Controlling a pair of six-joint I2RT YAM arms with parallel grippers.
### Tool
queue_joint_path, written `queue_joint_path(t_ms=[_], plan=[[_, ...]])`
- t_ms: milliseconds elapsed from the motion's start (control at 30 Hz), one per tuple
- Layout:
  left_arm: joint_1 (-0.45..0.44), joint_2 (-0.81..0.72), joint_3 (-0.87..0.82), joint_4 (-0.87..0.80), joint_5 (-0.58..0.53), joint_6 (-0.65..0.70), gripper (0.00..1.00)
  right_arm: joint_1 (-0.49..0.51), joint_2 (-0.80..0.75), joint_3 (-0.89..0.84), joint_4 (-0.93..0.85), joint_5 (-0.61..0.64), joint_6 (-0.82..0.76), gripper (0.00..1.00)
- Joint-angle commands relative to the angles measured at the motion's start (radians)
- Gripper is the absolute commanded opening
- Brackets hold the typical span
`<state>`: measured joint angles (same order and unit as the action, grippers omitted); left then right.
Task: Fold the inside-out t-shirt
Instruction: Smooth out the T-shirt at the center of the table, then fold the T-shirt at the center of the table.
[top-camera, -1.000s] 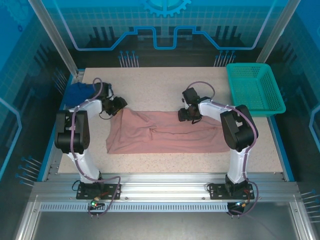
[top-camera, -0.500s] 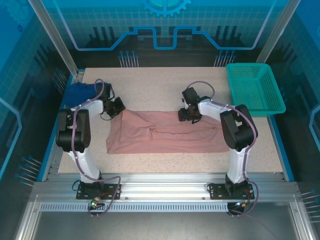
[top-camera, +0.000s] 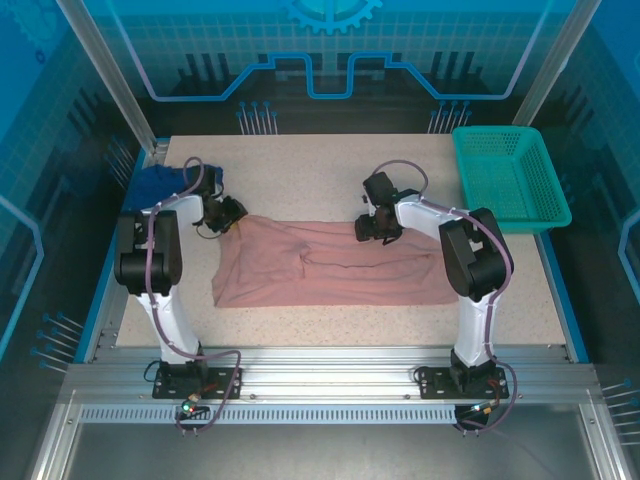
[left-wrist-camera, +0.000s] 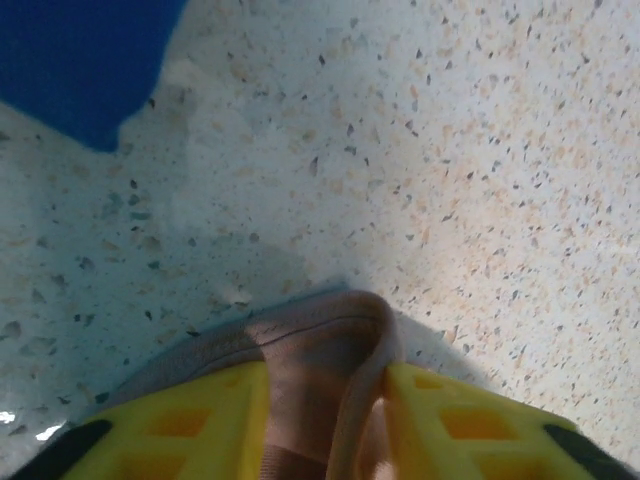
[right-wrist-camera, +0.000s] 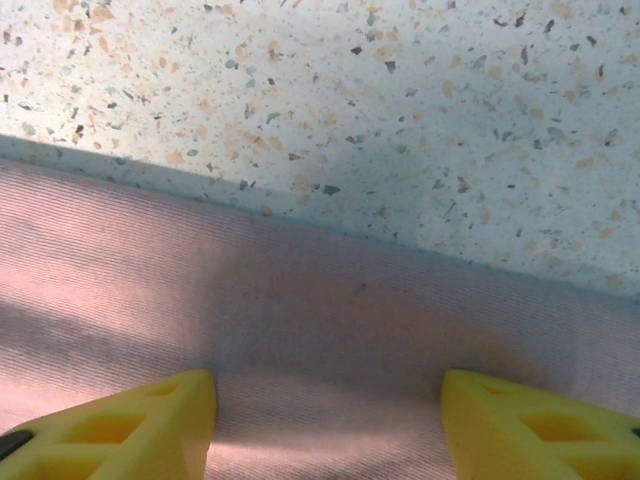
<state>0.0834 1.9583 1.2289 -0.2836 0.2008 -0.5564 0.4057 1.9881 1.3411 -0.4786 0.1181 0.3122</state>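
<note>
1. Across the middle of the speckled beige table (top-camera: 300, 165) lies the dusty-pink soft-fabric t-shirt (top-camera: 330, 265). Its long axis runs left to right, parallel to the near edge. Can't tell which end is the neck.
2. Left gripper (left-wrist-camera: 327, 385) is narrow at the shirt's far-left corner, opening around a fold of pink fabric.
3. Right gripper (right-wrist-camera: 328, 395) is spread wide over the far edge, holding nothing.
4. Risk imo: that fold is loose between the fingers, so the corner could slip on a pull. A one-sided tug would skew the shirt toward the dark blue crumpled cloth (top-camera: 160, 183).
</note>
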Motion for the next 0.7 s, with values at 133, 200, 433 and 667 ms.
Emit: queue_joint_path(t_ms=[133, 200, 433, 667], plan=[[-0.007, -0.23, -0.126, 0.051, -0.051, -0.017, 0.49, 0.005, -0.139, -0.019, -0.021, -0.048, -0.016, 0.63], [-0.038, -0.278, -0.176, 0.067, -0.037, -0.016, 0.52, 0.004, -0.158, -0.042, -0.023, -0.038, -0.012, 0.63], [-0.121, -0.199, -0.163, 0.119, 0.057, -0.005, 0.55, -0.046, -0.131, -0.073, -0.058, -0.007, 0.022, 0.62], [-0.104, -0.029, -0.059, 0.072, -0.012, 0.006, 0.55, -0.072, -0.06, -0.059, -0.106, 0.021, 0.045, 0.61]])
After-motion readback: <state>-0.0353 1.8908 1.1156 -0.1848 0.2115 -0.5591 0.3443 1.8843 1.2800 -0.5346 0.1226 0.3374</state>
